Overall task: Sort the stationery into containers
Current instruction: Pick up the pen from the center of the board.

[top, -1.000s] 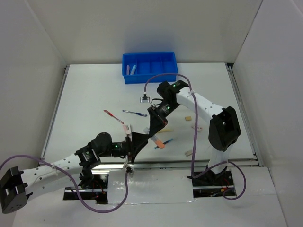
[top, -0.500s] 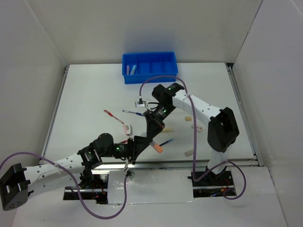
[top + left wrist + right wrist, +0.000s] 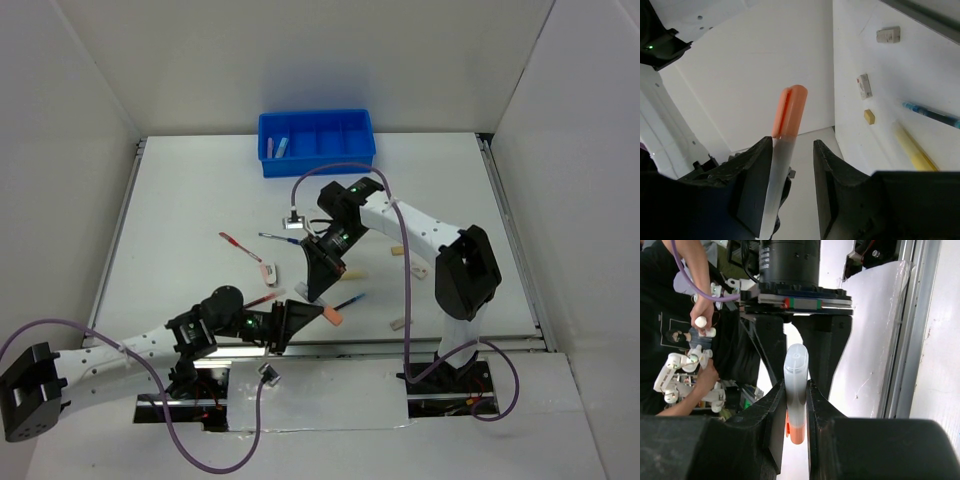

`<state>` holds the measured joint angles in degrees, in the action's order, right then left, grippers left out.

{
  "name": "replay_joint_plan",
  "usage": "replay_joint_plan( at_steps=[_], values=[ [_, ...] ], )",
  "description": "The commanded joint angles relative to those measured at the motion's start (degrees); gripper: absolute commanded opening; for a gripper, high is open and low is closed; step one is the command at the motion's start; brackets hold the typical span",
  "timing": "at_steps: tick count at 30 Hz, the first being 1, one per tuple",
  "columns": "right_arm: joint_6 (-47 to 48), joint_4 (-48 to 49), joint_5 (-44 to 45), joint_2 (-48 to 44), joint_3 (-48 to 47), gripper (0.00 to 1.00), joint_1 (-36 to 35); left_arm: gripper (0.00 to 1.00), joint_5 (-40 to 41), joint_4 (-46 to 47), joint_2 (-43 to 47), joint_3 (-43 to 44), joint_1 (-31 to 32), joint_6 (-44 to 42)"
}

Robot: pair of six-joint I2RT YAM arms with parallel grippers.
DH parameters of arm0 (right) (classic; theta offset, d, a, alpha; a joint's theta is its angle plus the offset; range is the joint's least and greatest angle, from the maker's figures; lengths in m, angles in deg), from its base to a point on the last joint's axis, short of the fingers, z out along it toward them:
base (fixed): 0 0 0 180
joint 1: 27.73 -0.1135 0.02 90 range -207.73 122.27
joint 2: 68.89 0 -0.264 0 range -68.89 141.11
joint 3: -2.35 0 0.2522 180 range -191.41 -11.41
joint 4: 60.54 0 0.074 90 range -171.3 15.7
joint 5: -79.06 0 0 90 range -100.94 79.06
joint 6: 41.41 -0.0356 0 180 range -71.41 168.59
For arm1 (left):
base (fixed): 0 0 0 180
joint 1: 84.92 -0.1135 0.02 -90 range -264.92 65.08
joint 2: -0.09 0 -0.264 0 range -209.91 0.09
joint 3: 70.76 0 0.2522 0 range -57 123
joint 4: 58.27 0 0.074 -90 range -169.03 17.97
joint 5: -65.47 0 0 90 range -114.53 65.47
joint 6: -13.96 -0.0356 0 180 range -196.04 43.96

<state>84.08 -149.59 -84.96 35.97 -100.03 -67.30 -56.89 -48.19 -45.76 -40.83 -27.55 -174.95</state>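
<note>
- Orange-tipped marker (image 3: pixel 330 312) held in the air above the near edge of the table (image 3: pixel 200 200), about its middle; clamped at the pale barrel by the right pincer (image 3: pixel 318 290), with both fingers pressed on it in the right wrist view.
- Long axis slanted, from the right pincer down toward the near edge; orange end lowest and free.
- Left pincer (image 3: pixel 793 146) placed around this lower part, just behind the orange cap; jaws apart, barrel leaning on one jaw, a clear gap to the other; no grip yet; probably a handover that needs only the closing.
- Nearer to the free end: the left arm.
- Marker: smooth, round, whitish plastic barrel; orange cap with a groove along it; probably slippery.
- Fingers of both pincers: black hard plastic, flat inner faces.
- Blue tray (image 3: pixel 318 165) at the far edge, well apart from the marker; four compartments side by side; rigid plastic.
</note>
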Motion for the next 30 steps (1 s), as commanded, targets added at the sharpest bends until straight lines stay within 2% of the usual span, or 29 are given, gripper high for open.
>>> replay_joint_plan(
  at_steps=[1,9,21,23,24,25,26,27,30],
  values=[
    [0.8,-7.4,-1.7,-0.6,-1.4,0.00,-1.4,0.50,-2.4,2.3,-1.3,0.4,0.4,-2.5],
    [1.0,-7.4,-1.6,-0.5,-0.6,0.00,-2.4,0.47,-0.4,5.6,-3.4,-0.9,0.7,-4.2],
    [0.1,-7.4,-0.8,0.3,-0.4,0.00,-3.9,0.30,4.0,8.6,-4.1,-2.5,3.0,-4.9],
    [-1.1,-7.4,-0.1,0.5,-1.0,0.09,-3.8,0.26,4.7,8.9,-3.9,-2.6,3.4,-4.8],
    [-1.7,-7.4,0.1,1.0,-2.0,0.16,-3.6,0.20,5.0,8.9,-3.6,-2.9,3.7,-4.6],
    [-2.7,-7.4,0.4,1.0,-2.5,0.34,-3.2,0.17,5.2,8.8,-3.3,-3.0,4.1,-4.5],
    [-2.9,-7.4,0.5,1.1,-2.9,0.43,-2.4,0.14,5.1,8.4,-2.9,-3.1,4.3,-4.4],
    [-2.8,-7.4,0.4,0.8,-3.5,0.58,-1.8,0.09,4.9,8.1,-2.2,-3.3,4.7,-4.4],
    [-2.9,-7.4,0.0,0.0,-4.2,0.69,0.3,0.01,4.1,6.9,-0.1,-4.0,5.2,-4.0]
  ],
)
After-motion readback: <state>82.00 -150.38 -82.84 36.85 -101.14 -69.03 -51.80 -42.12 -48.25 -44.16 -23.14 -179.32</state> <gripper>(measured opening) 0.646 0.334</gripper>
